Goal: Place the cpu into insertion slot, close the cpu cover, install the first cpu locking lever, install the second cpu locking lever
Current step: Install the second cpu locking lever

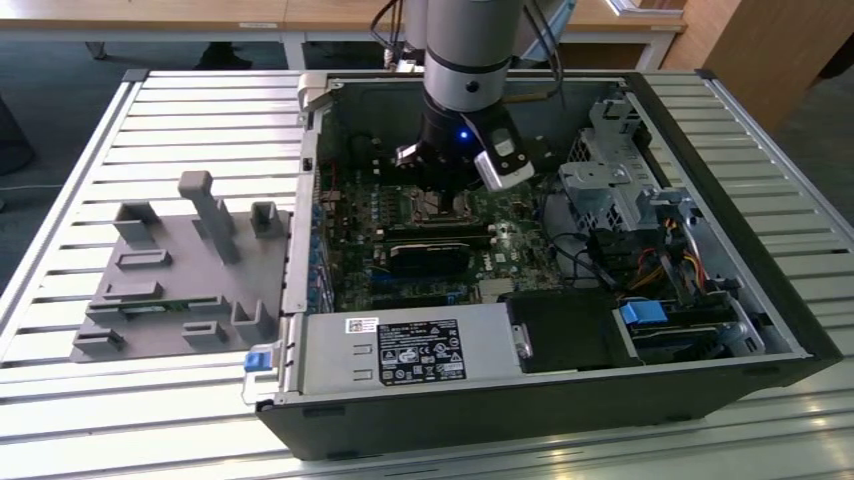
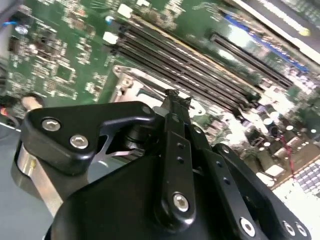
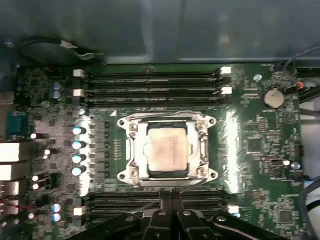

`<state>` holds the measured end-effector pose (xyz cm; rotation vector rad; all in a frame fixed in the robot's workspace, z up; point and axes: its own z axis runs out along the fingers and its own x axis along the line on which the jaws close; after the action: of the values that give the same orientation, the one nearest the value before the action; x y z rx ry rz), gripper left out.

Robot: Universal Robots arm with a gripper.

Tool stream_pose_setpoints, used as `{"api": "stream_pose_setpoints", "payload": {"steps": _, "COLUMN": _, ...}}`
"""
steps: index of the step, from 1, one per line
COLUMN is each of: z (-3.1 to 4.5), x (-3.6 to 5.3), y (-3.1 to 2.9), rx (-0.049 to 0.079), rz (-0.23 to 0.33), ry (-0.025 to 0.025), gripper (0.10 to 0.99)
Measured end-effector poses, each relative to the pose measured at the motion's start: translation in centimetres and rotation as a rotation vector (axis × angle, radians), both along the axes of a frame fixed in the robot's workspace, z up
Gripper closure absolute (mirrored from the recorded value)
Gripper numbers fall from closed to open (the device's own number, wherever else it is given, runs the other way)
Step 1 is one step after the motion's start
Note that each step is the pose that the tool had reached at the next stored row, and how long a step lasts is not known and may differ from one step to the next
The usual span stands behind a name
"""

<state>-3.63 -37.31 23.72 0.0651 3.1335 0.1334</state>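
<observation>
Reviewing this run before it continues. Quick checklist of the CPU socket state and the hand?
1. cpu seated in the socket: ok, lies flat and square.
2. cpu cover down around the chip: ok, frame appears closed.
3. Locking levers latched: cannot tell.
4. hand beside the socket, not on the chip: ok.
5. Hand empty: ok, tips look closed with nothing between them.
6. memory slots unobstructed: ok.

Exterior view looks down obliquely, from a distance, at the open computer case [image 1: 561,330]. Both wrist views sit close above the motherboard [image 3: 260,150], sharing the memory slots [image 3: 150,82].
</observation>
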Motion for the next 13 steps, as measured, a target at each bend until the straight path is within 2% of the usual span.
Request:
{"api": "stream_pose_setpoints", "payload": {"steps": 4, "z": -0.11, "x": -1.05, "y": -0.08, "rx": 0.0, "rz": 0.0, "ry": -0.0001, "gripper": 0.98}}
{"api": "stream_pose_setpoints", "payload": {"steps": 10, "z": -1.03, "x": -1.42, "y": -0.08, "rx": 0.003, "rz": 0.0, "ry": 0.0001, "gripper": 0.98}}
{"api": "stream_pose_setpoints", "payload": {"steps": 11, "z": -1.31, "x": -1.48, "y": -0.54, "rx": 0.017, "rz": -0.001, "ry": 0.0001, "gripper": 0.98}}
{"api": "stream_pose_setpoints", "payload": {"steps": 12, "z": -1.45, "x": -1.76, "y": -0.89, "rx": 0.025, "rz": -0.001, "ry": -0.0001, "gripper": 0.98}}
{"api": "stream_pose_setpoints", "payload": {"steps": 13, "z": -1.5, "x": -1.89, "y": -0.91, "rx": 0.028, "rz": -0.001, "ry": 0.0, "gripper": 0.98}}
